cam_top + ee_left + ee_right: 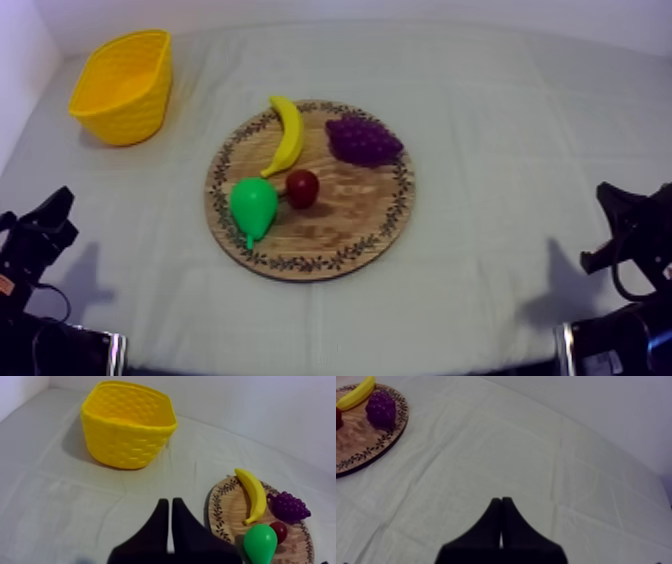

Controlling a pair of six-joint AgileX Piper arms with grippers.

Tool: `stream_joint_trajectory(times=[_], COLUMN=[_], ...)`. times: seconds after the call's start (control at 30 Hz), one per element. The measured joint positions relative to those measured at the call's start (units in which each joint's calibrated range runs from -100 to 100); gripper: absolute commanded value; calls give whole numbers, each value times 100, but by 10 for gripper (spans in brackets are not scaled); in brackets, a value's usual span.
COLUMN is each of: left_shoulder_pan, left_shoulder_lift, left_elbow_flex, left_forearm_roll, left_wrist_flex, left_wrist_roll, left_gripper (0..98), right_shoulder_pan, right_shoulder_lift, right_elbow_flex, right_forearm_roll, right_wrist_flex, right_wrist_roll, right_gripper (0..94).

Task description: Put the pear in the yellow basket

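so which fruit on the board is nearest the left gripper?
The green pear: it lies by the wooden board's rim on the left gripper's side; the small red fruit, banana and grapes sit farther off.

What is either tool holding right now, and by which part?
Nothing is held. The left tool and right tool are both shut on nothing; the pear lies on the wooden board.

On the worktop, the basket stands ahead of the left pincer. The board lies to its right, carrying banana, grapes, small red fruit and, nearest, the pear.
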Motion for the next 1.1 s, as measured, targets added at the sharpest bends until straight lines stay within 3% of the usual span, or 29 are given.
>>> stream_joint_trajectory(times=[0.53, 0.8, 0.93, 1.1], left_shoulder_pan=[0, 127, 376, 694], left_shoulder_lift=[0, 0, 9, 198], left_elbow_flex=[0, 0, -28, -87], left_forearm_roll=[0, 22, 200, 554], left_wrist_flex=[-7, 99, 117, 130], left_wrist_roll=[-127, 178, 166, -140], left_gripper=[0, 0, 0, 0], right_shoulder_pan=[0, 0, 0, 0], right_shoulder_lift=[0, 0, 0, 0], right_elbow_flex=[0, 0, 0, 0], right_forearm_roll=[0, 0, 0, 0], right_wrist_flex=[0, 0, 0, 0], right_wrist_roll=[-3, -3, -3, -3], right_gripper=[2, 2, 2, 2])
